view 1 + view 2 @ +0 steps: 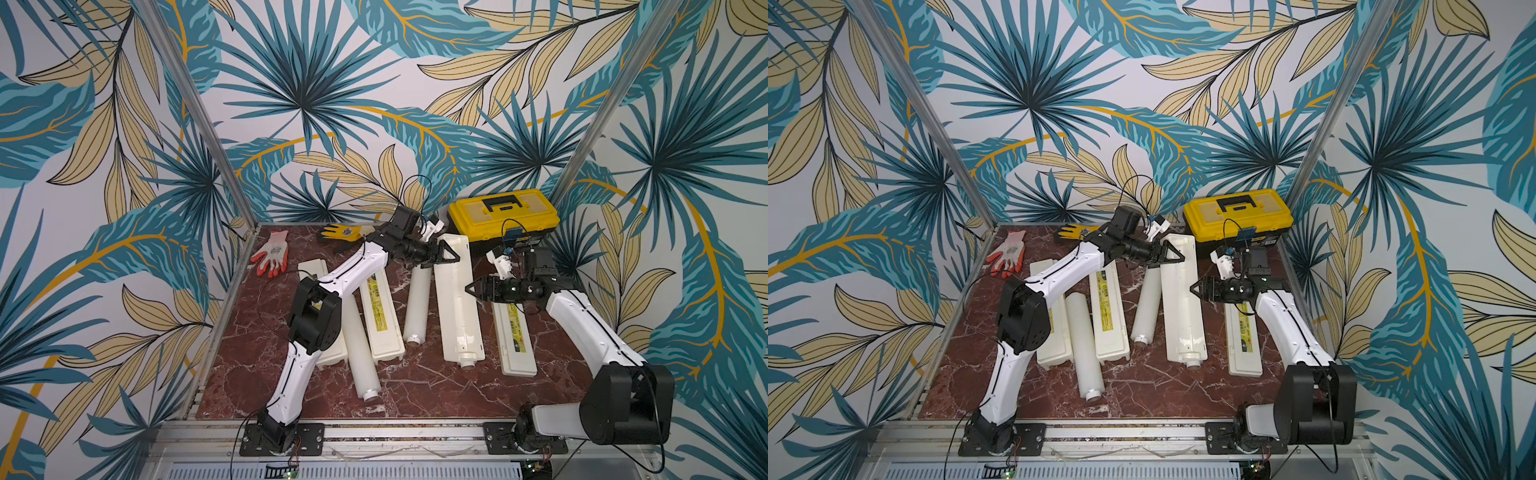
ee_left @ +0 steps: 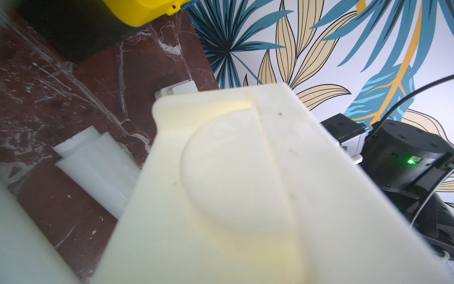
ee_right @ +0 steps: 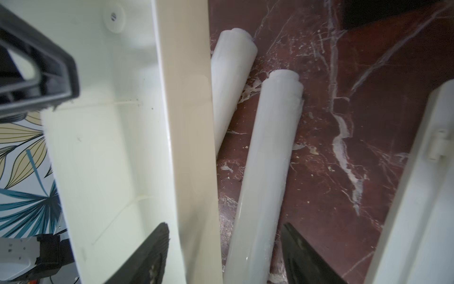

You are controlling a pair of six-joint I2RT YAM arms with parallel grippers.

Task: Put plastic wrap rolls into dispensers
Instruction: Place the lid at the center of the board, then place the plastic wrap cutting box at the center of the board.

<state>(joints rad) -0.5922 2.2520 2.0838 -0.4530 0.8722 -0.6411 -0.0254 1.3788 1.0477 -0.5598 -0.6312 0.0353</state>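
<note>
Left gripper (image 1: 453,258) clamped on the far end of the dispenser (image 1: 459,316) mid tabletop (image 1: 415,395), right gripper (image 1: 469,288) jaws apart astride its long edge: I reckon I'm handing it to the right gripper, so next I pinch that edge, missing the roll (image 1: 417,307) just beside.

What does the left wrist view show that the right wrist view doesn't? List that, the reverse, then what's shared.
Left wrist only: a corner of the yellow toolbox and the right arm's black wrist with a green light. Right wrist only: a second roll, another dispenser, the left gripper on the middle dispenser, and the right gripper's open jaws. Both: the middle dispenser, a roll beside it, the marble table, the leaf wallpaper.
</note>
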